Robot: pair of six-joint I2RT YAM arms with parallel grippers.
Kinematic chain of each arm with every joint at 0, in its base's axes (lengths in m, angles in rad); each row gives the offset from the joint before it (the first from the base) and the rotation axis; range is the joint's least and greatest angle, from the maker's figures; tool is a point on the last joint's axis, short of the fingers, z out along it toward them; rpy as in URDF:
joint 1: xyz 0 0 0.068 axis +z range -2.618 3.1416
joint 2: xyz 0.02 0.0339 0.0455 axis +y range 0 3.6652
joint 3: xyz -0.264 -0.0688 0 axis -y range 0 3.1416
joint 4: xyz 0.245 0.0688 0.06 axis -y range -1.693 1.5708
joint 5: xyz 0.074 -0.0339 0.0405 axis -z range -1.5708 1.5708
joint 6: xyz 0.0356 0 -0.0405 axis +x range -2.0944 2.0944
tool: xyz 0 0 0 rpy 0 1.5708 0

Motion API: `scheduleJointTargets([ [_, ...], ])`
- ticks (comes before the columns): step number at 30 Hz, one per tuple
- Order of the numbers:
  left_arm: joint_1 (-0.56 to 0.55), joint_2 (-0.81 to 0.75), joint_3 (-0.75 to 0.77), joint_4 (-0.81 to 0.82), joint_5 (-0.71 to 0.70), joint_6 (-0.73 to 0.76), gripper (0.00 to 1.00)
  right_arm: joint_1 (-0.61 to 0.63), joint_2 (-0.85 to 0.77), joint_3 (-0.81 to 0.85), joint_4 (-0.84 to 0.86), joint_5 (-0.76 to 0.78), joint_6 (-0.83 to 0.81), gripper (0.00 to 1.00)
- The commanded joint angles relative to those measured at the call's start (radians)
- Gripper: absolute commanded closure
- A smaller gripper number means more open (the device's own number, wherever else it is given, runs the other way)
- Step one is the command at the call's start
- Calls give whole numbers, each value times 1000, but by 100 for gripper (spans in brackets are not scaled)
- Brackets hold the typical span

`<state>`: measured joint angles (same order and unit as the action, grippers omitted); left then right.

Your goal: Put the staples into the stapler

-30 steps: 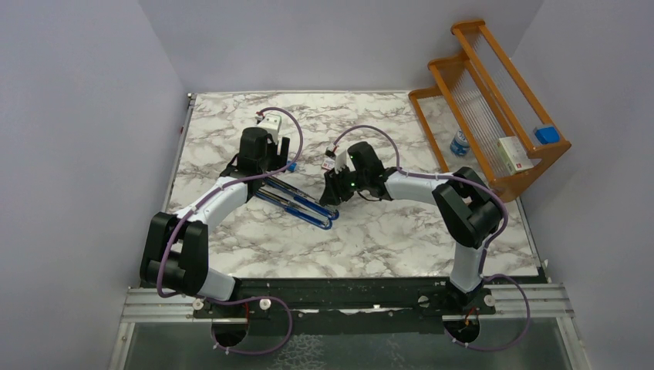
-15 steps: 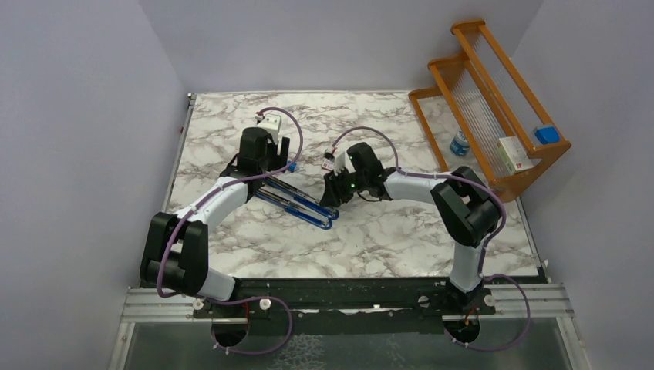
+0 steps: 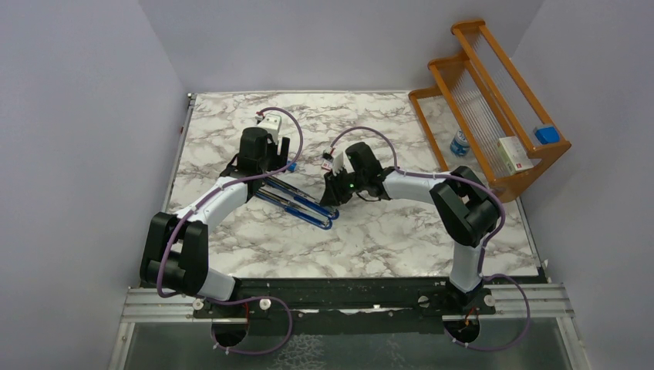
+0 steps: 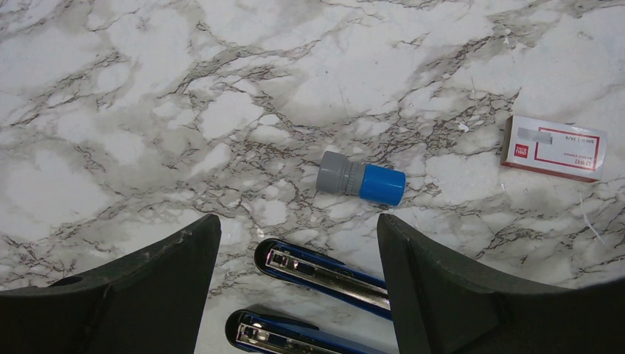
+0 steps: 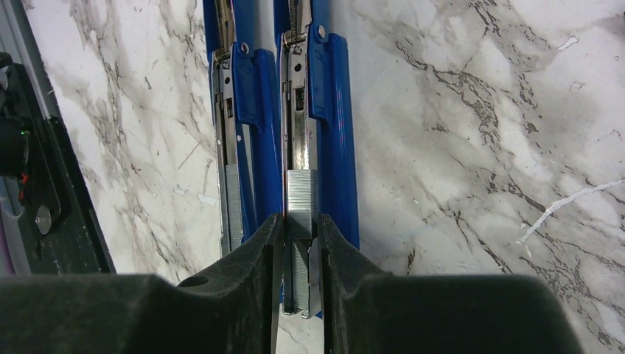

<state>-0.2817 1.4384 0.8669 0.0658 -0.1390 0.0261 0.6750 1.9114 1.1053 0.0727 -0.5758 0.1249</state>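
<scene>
Two blue staplers lie opened flat on the marble table, side by side point(image 5: 335, 110). A silvery strip of staples point(image 5: 302, 195) sits in line with the metal channel of one stapler, and my right gripper point(image 5: 298, 221) is shut on it, one finger on each side. My right gripper point(image 3: 333, 199) is at the stapler's front end. My left gripper point(image 4: 296, 221) hangs open above the other ends of the staplers point(image 4: 324, 273), holding nothing. The white staple box with a red label point(image 4: 554, 147) lies beyond.
A small grey cylinder with a blue cap point(image 4: 362, 181) lies just past the stapler ends near my left gripper. A wooden rack point(image 3: 493, 108) stands at the back right with a white box point(image 3: 515, 154) and a blue item point(image 3: 546, 134) on it. A second grey strip point(image 5: 233, 203) lies along the other stapler.
My right gripper's jaws have narrowed around the staple strip and the arm has edged slightly left. The left arm and the staplers have not moved.
</scene>
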Motion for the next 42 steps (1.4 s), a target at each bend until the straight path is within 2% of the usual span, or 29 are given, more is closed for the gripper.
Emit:
scheduleJointTargets([
  [1,6,-30,-18,30,22,-6,19,4,9,25,5,-9,-12,76],
  [11,6,-28,-19,32,21,-6,19,5,25,51,7,12,-13,82],
  [21,8,-27,-19,32,22,-5,19,4,1,45,18,9,-15,83],
  [42,7,-30,-20,31,24,-6,19,59,-83,6,-18,183,-73,83],
])
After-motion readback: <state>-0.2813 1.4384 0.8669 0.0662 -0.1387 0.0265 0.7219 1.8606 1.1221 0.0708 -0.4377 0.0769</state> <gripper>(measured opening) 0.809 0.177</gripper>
